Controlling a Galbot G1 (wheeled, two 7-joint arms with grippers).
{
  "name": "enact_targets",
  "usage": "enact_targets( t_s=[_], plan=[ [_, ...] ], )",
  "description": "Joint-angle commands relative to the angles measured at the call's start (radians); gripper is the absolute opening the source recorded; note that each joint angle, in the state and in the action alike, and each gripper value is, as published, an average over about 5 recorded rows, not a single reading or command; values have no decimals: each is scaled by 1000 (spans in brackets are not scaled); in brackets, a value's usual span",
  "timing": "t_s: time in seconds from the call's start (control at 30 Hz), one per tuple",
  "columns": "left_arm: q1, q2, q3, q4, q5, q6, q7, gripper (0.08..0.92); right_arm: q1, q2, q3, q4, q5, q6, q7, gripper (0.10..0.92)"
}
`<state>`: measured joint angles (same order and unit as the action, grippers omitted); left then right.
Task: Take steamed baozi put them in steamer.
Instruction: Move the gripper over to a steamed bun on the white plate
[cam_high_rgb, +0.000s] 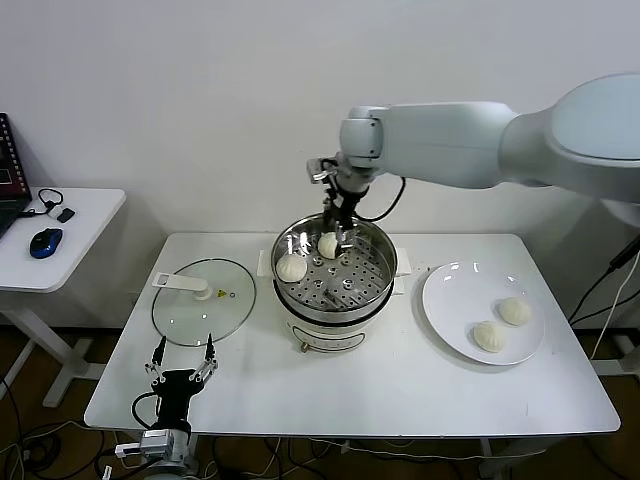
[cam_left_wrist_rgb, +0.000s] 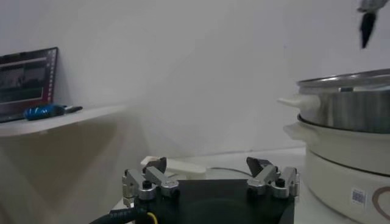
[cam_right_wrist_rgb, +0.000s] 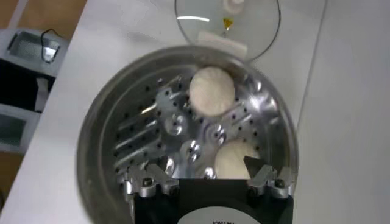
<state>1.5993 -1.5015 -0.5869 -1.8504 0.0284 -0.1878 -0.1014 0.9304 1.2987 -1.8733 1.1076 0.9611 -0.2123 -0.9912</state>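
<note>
Status: two of four steamed baozi sit on the perforated floor of the steamer (cam_high_rgb: 380, 262), one (cam_high_rgb: 291, 267) by its left wall and one (cam_high_rgb: 328, 245) toward the back. They lie near each other but apart. The other two baozi (cam_high_rgb: 514, 310) (cam_high_rgb: 490, 335) are on the white plate (cam_high_rgb: 448, 310), right of the steamer on the tabletop (cam_high_rgb: 400, 385). Judged half done.

Right end effector (cam_high_rgb: 340, 222) hangs over the back of the basket, just above the rear bun; its fingers (cam_right_wrist_rgb: 268, 176) stand wide and hold nothing. The bun below it looks released.

Left end effector (cam_high_rgb: 182, 360) is parked at the front left tabletop edge, spread wide, empty, near the glass lid (cam_high_rgb: 200, 305).

Left to do, by my reading: fetch both plate buns, one after the other, into free floor at the front and right.
</note>
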Motion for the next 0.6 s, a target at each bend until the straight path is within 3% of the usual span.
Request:
enact_targets(
  t_s=[0.03,0.33,0.6],
  plan=[
    [9,-1,-1,-4,9,-6,-3,823,120,-326,-101,160,-103,93,-52,823],
    [13,-6,-11,-7,15,-3,-2,823,75,-541,-146,192,-280,170,-74,823],
    [18,-14,-11,3,28,-9,-3,823,-33,-635,-110,163,-369,195,-69,823]
  ],
)
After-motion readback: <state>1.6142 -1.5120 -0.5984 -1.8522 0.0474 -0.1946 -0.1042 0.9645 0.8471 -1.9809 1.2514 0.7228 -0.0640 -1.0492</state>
